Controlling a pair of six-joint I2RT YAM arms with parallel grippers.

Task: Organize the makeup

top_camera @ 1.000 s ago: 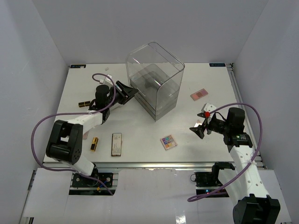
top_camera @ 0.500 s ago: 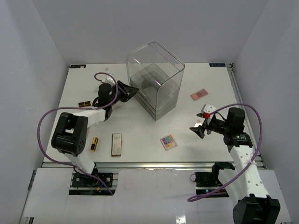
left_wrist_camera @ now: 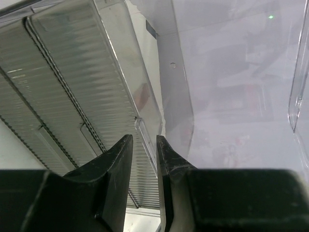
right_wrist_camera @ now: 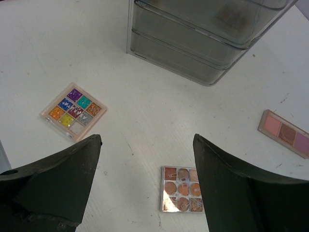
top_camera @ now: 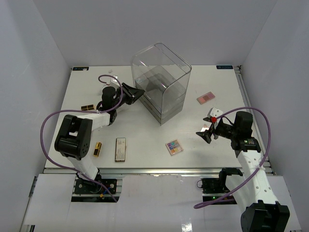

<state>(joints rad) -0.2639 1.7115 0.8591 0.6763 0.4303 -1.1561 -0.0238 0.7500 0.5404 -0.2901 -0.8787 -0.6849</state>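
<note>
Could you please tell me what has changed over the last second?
The left gripper edged forward toward the clear drawer box, its elbow shifting inward. No makeup was picked up or set down. The right gripper, the multicolour square palette and the other makeup stayed put.

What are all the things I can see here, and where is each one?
clear drawer box: one, see-through, middle back of the table
pink flat compact: one, pink, right of the box
multicolour square palette: one, many colours, front middle
pinkish square palette: one, orange-brown pans, under the right gripper
long beige-brown palette: one, beige-brown, front left
gold lipstick tube: one, gold, left of the long palette
dark-and-gold item: one, left side, too small to name
white bits: a couple, white, back left, too small to name
table: one, white
left gripper: black, at the drawer fronts, jaws a narrow gap apart
right gripper: black, open, right side
</note>
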